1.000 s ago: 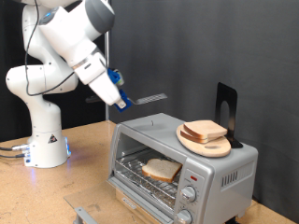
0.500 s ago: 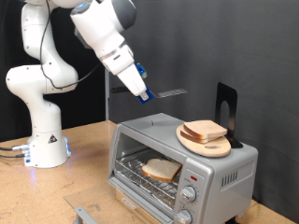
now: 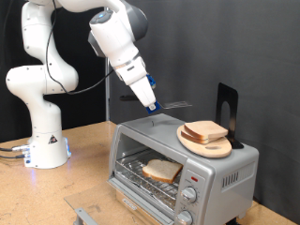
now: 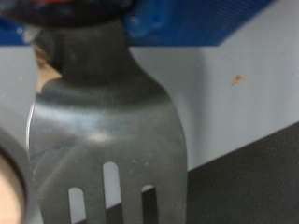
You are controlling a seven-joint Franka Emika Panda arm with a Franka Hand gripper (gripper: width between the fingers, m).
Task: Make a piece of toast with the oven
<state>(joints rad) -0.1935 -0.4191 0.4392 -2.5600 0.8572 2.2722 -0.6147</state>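
The white arm rises from its base at the exterior view's left, bends at the top and slants down to the right, its gripper [image 3: 153, 105] clamped on a dark slotted spatula [image 4: 107, 140] that juts rightward, level

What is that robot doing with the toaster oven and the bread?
The robot's gripper holds a grey slotted spatula in the air above the oven. One slice of bread lies on the rack inside the oven. More bread sits on a round wooden plate on top of the oven.
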